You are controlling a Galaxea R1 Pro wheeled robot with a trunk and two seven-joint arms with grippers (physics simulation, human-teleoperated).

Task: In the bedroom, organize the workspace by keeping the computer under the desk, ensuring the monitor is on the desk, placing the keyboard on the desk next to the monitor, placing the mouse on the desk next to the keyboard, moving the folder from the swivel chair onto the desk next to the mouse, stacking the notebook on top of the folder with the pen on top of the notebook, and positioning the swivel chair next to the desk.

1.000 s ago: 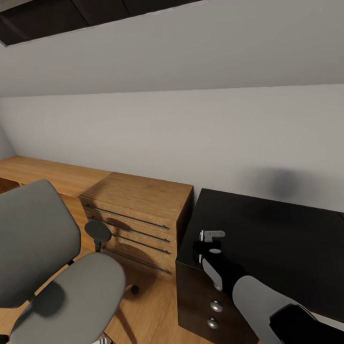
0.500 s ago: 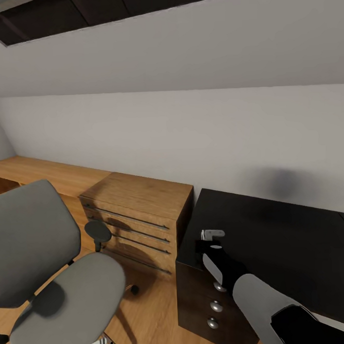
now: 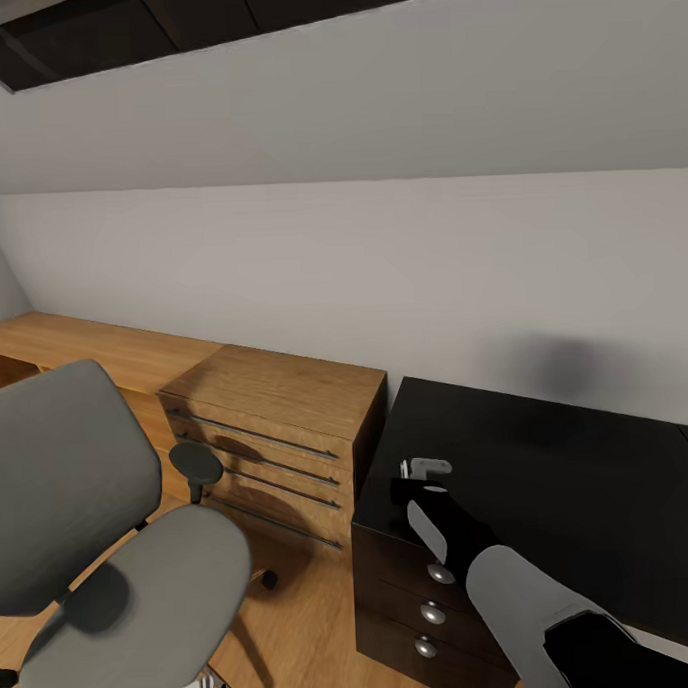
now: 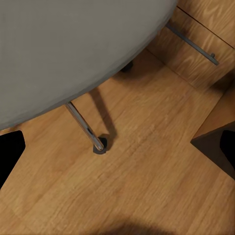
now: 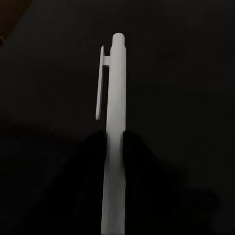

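Right gripper edged lower over desk, jaws pinching pen lengthwise, clip end outward

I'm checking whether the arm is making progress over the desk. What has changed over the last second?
The right gripper, holding the thin pale pen, drifted slightly farther over the black-topped desk, toward the wall. The grip on the pen looks unchanged. The grey-upholstered swivel chair, the wooden drawer chest and the view stayed put.
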